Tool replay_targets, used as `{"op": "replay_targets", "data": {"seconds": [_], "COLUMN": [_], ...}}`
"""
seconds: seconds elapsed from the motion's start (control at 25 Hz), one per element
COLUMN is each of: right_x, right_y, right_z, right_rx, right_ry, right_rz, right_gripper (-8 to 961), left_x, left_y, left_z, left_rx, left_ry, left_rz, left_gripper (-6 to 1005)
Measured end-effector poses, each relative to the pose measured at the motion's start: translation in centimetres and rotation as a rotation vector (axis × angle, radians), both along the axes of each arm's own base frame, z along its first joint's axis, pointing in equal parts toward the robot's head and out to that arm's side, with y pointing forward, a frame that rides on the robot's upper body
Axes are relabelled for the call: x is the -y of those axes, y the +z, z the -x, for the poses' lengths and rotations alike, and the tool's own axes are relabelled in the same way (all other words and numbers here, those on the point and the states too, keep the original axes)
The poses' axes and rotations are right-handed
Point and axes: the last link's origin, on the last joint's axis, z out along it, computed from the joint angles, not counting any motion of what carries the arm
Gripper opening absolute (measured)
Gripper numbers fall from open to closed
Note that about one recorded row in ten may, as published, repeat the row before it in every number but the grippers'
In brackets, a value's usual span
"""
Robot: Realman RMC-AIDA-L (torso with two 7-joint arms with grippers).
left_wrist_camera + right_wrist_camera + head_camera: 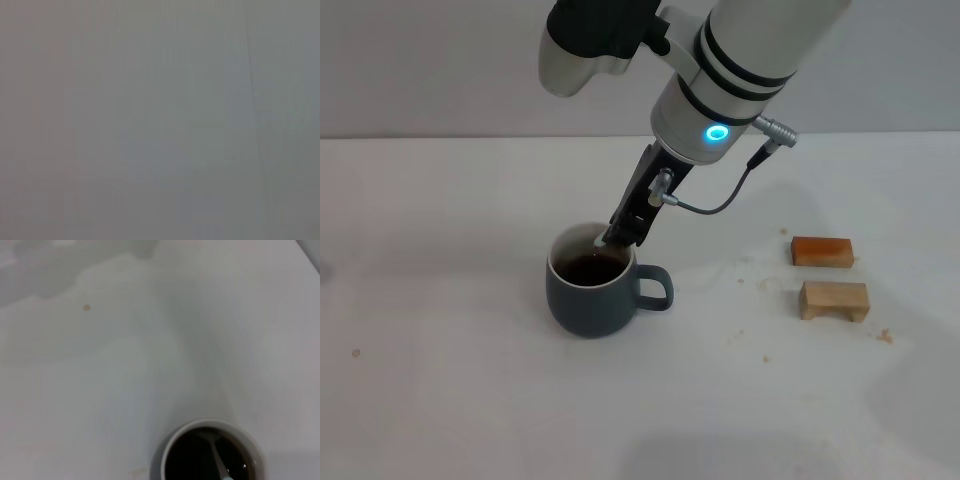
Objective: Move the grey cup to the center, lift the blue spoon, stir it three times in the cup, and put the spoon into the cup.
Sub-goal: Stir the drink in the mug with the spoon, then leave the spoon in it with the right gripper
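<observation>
The grey cup (590,295) stands near the middle of the white table, its handle pointing to the right, with dark liquid inside. My right gripper (623,232) reaches down over the cup's far rim and is shut on the blue spoon (218,456). The spoon's metal neck slants down into the liquid, seen from above in the right wrist view together with the cup's white rim (170,445). In the head view only a pale sliver of the spoon (600,241) shows beside the fingers. The left gripper is out of sight; its wrist view shows only a blank grey surface.
Two small wooden blocks lie to the right of the cup, an orange-brown one (822,251) behind a pale one (834,300). Crumbs are scattered near them. A cable (720,205) loops off the right wrist above the table.
</observation>
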Motion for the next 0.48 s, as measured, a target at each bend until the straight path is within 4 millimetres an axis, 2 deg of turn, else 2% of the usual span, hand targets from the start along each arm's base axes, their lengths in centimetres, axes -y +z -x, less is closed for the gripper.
{"op": "replay_targets", "data": {"seconds": [0.48], "right_x": [0.37], "right_y": [0.32], "right_z": [-0.77], "right_rx": [0.062], "right_ry": [-0.022], "right_rz": [0.013], "right_gripper": [160], "left_x": [0.32], "left_y": [0.12], "left_z": [0.01], "left_rx": [0.009], "left_ry": [-0.009], "left_rz": [-0.011], "left_gripper": [-2]}}
